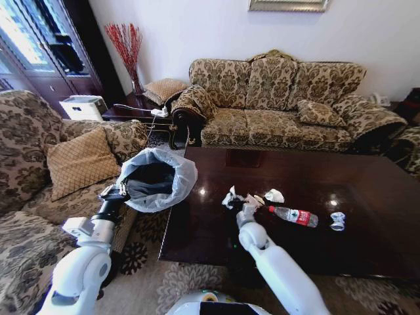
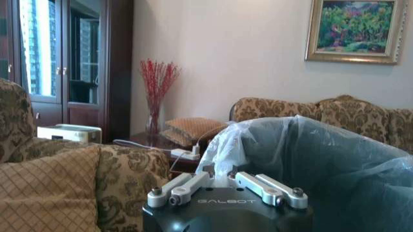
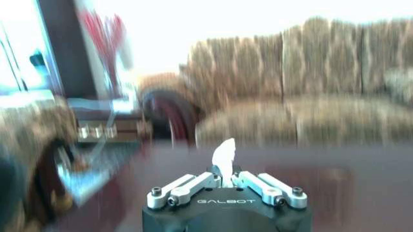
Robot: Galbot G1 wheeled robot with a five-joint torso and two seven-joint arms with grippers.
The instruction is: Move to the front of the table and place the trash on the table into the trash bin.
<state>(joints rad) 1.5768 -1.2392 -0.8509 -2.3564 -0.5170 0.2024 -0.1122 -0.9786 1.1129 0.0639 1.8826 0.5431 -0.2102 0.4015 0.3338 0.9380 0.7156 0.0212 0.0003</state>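
Observation:
The dark glossy table [image 1: 367, 197] stands in front of me. On it lie a crumpled white tissue [image 1: 274, 195], another tissue [image 1: 230, 197], a clear bottle with a red label [image 1: 295, 215] and a crushed clear piece [image 1: 337, 220]. My right gripper [image 1: 248, 209] hovers over the table's near left part. In the right wrist view this gripper [image 3: 224, 176] is shut on a white tissue [image 3: 224, 154]. The trash bin [image 1: 154, 178], dark with a pale bag, hangs off the table's left edge. My left gripper [image 1: 115, 193] holds it, shut [image 2: 221, 175] on the bag's rim [image 2: 223, 145].
A patterned sofa [image 1: 282, 98] runs behind the table. An armchair with a tan cushion [image 1: 79, 161] is close on the left of the bin. A side table with a white appliance [image 1: 82, 106] and a vase of red twigs [image 1: 128, 46] stand at the back left.

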